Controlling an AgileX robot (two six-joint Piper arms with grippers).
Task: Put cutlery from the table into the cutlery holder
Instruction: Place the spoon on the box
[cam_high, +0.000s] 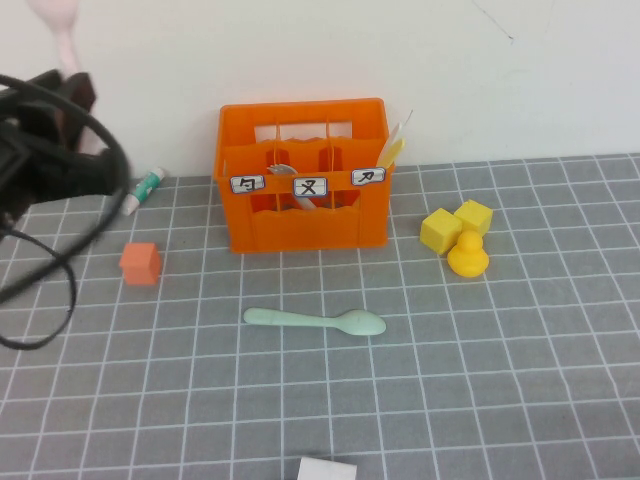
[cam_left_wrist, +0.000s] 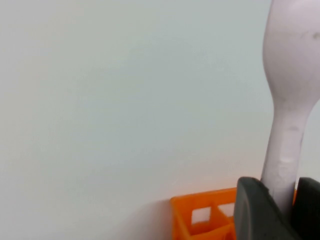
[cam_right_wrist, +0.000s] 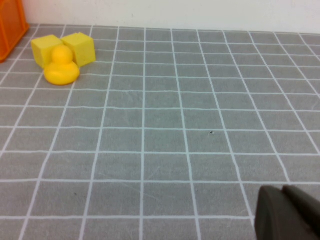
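My left gripper (cam_high: 74, 88) is raised at the far left, to the left of the cutlery holder and higher than its rim. It is shut on the handle of the pale pink spoon (cam_high: 58, 22), which stands upright with its bowl on top. The left wrist view shows the spoon (cam_left_wrist: 292, 100) clamped between the dark fingers (cam_left_wrist: 256, 212), with the orange cutlery holder (cam_left_wrist: 200, 220) below. The holder (cam_high: 305, 220) stands at the back middle of the table (cam_high: 300, 400). A grey-blue utensil (cam_high: 284, 169) stands inside it. The mint-green spoon (cam_high: 315, 321) lies on the table in front of the holder. My right gripper (cam_right_wrist: 292, 210) is shut, empty and low over the table.
Pale yellow-white sticks (cam_high: 395, 145) stand in the holder's right compartment. A small orange cube (cam_high: 140, 263) and a white tube (cam_high: 145, 188) lie left of the holder. Two yellow blocks (cam_high: 455, 224) and a yellow duck (cam_high: 467, 255) sit to its right. A white object (cam_high: 326, 469) lies at the front edge.
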